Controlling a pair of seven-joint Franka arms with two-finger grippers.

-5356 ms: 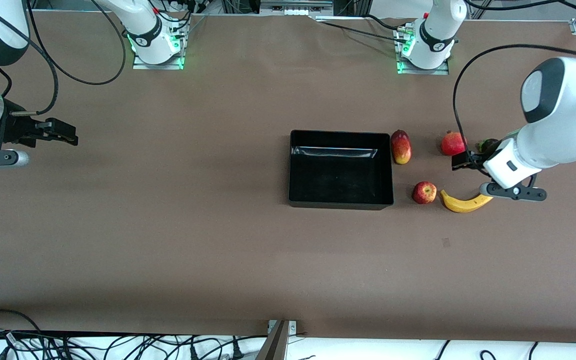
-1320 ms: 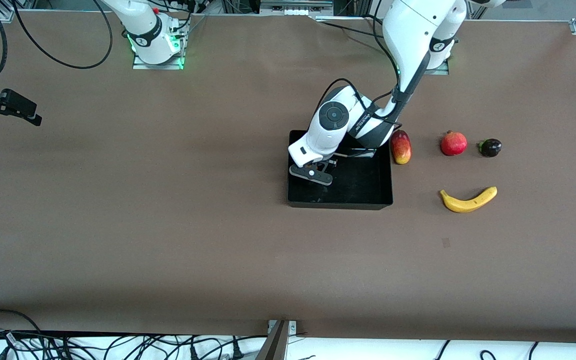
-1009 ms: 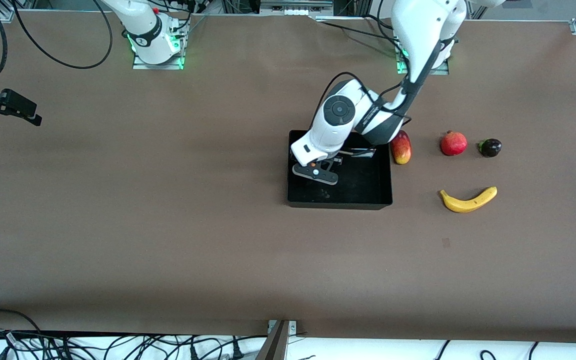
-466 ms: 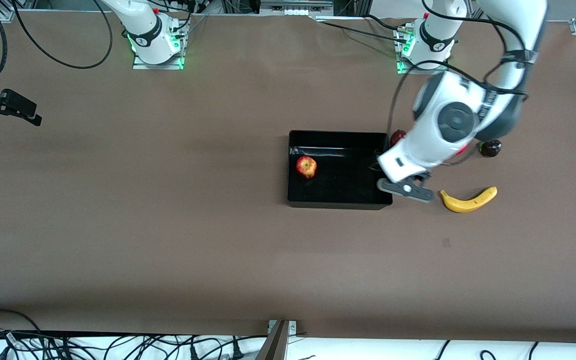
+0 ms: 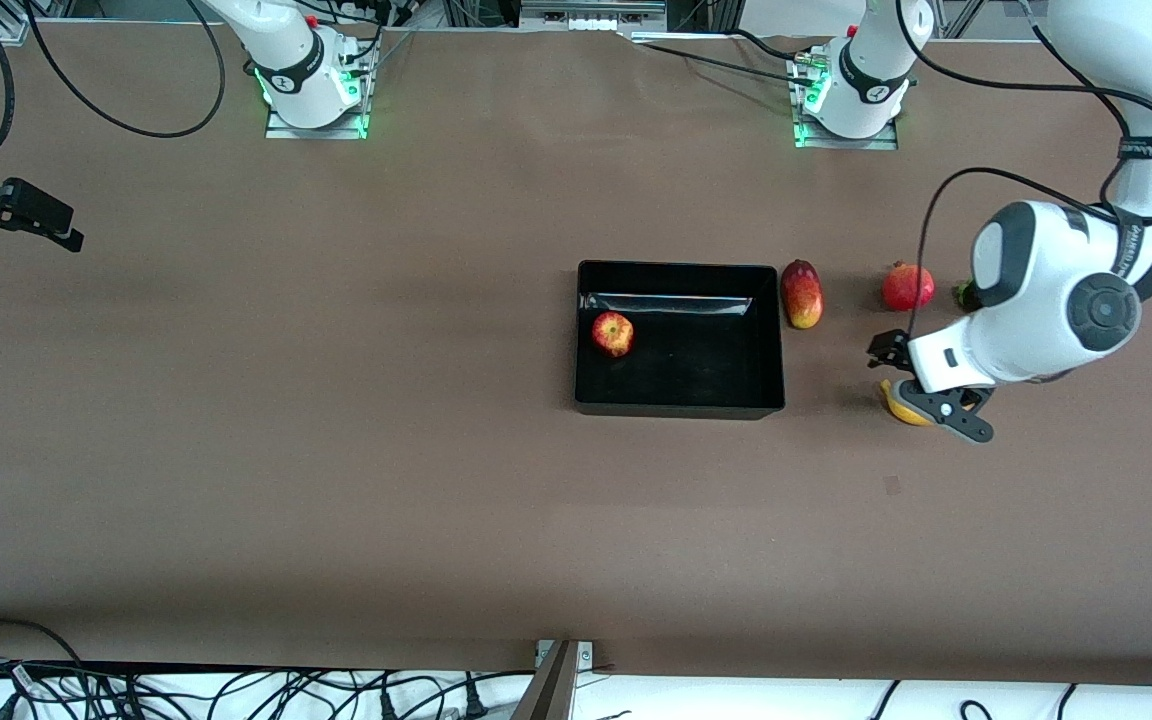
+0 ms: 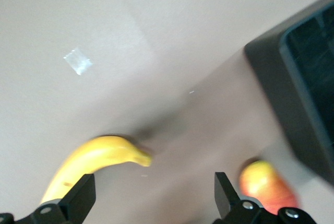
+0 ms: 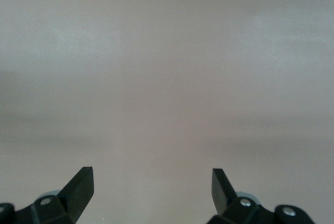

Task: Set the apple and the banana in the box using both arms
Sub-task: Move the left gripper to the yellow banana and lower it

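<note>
Front view, contents of bench [image 5: 336, 450]: one black box [image 5: 680, 406] near the middle, toward the left arm's end; one apple [image 5: 613, 334] lying inside the box, close to the wall on the right arm's side; one banana [image 5: 897, 403] on the bench beside the box, toward the left arm's end, mostly covered by the left claw [image 5: 901, 372]. Left claw, item state: released, fingers spread wide, hanging over the banana with nothing gripped (the left wrist view shows the banana [image 6: 91, 164] under one finger [image 6: 79, 199] and a stretch of bare bench between the two tips). Further fruit, farther from the front camera than the banana: one mango [image 5: 802, 294] just beside the box's corner, one pomegranate [image 5: 908, 287] toward the left arm's end from it, one dark fruit [image 5: 964, 293] largely hidden by the arm. Right claw [image 5: 46, 227]: at the right arm's edge of the bench, well apart from every fruit, waiting; fingers released and spread over bare bench in the right wrist view [image 7: 151, 192].
</note>
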